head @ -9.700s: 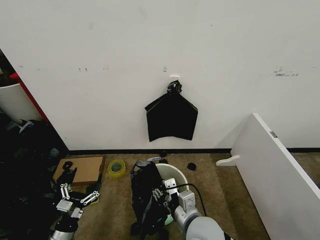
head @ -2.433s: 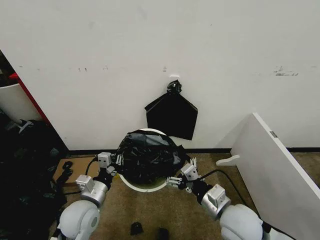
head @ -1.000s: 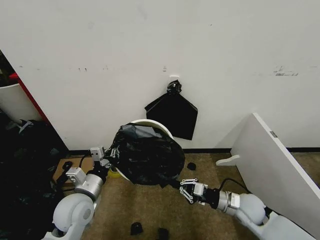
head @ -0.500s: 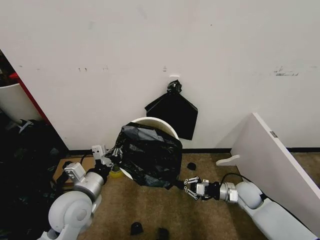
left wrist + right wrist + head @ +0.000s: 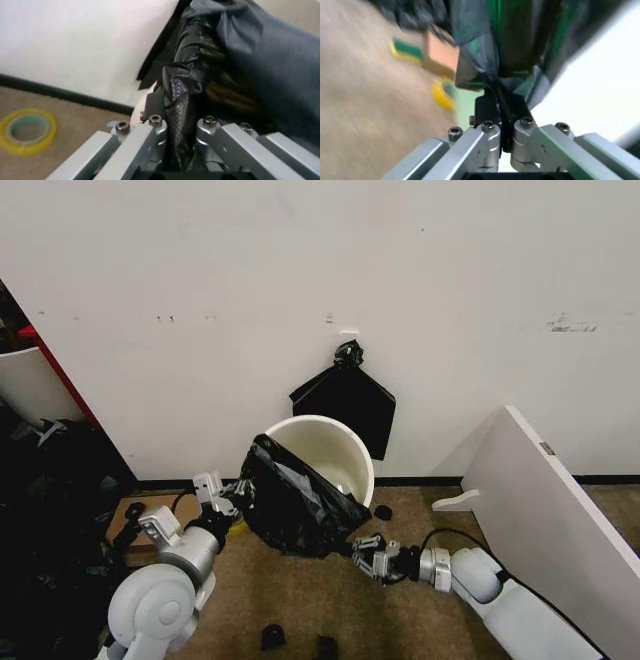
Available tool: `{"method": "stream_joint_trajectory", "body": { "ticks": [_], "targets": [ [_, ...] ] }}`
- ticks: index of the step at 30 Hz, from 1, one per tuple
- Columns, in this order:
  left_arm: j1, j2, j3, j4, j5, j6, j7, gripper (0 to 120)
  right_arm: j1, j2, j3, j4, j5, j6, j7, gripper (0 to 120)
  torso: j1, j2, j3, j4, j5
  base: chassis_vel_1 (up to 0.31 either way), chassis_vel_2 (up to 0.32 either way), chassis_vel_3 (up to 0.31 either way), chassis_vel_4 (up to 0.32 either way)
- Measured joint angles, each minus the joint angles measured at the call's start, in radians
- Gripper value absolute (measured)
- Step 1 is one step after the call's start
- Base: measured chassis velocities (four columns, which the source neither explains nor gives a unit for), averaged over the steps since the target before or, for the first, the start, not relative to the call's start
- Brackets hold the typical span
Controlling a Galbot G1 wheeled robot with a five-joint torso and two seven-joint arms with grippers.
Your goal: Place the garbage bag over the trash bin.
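The trash bin (image 5: 330,448) is held off the floor and tilted, its white inside open to the head view. The garbage bag (image 5: 293,505) hangs crumpled over the near side of the bin's rim. My left gripper (image 5: 229,498) is at the bag's left edge, shut on a fold of it. In the left wrist view the left gripper (image 5: 180,120) pinches the crinkly garbage bag (image 5: 240,52). My right gripper (image 5: 363,547) is low at the bag's right corner, shut on it. The right wrist view shows the right gripper (image 5: 504,123) clamped on a thin black strand of the garbage bag (image 5: 470,45).
A flat black bundle (image 5: 345,415) hangs on the wall behind the bin. A white slanted panel (image 5: 550,520) stands to the right. Cardboard (image 5: 130,515) and dark clutter (image 5: 45,510) lie to the left, with a yellow tape roll (image 5: 27,131). Small black scraps (image 5: 272,637) lie on the carpet.
The bag has slid partly off the bin's mouth, so the white inside now shows. The right gripper has shifted slightly left, now holding the bag's corner.
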Motion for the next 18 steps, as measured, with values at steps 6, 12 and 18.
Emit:
{"method": "stream_joint_trajectory", "body": {
  "ticks": [6,12,18],
  "targets": [
    [-0.004,0.014,-0.01,0.004,0.005,0.013,-0.013,4,-0.002,-0.017,0.03,-0.022,-0.084,0.009,0.109,0,0.0,0.0,0.0,-0.0003,0.0003,0.0,0.0,0.0,0.0],
    [-0.015,0.026,-0.002,0.047,0.077,-0.026,0.001,4,-0.042,-0.071,0.015,0.033,0.124,0.018,0.035,15,0.0,0.0,0.0,-0.0005,0.0002,0.0,0.0,0.0,0.0],
    [-0.031,0.04,0.009,0.113,0.137,-0.056,0.009,4,-0.067,-0.144,0.114,0.103,0.528,-0.059,-0.565,47,0.0,0.0,0.0,-0.0003,0.0004,0.0,0.0,0.0,0.0]
  ]
}}
